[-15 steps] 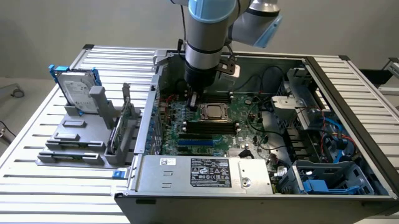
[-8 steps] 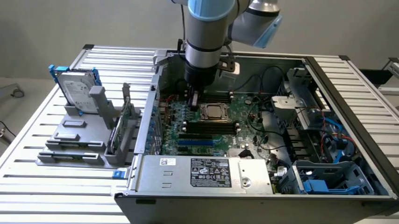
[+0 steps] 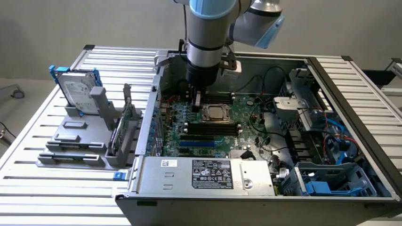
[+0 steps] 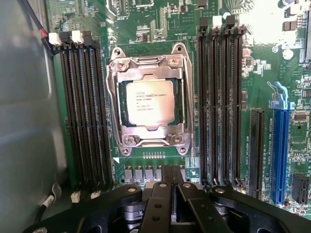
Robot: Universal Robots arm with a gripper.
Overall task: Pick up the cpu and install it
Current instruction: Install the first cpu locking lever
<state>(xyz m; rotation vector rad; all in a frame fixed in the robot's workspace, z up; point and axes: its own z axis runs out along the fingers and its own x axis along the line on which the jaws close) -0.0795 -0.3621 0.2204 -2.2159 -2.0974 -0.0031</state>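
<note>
Hand (image 4: 170, 182) pressed together and pinching nothing, hanging just above the green motherboard (image 3: 207, 127) inside the open computer case (image 3: 264, 188) on the tabletop (image 3: 37, 188), close beside the cpu (image 4: 149, 103) seated flat in the metal-framed socket (image 4: 150, 138) between black memory slots (image 4: 221, 102).

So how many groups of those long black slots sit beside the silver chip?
2. One bank runs along one side of the cpu; the other bank runs along the opposite side. More slots elsewhere on the board may be hidden.
</note>
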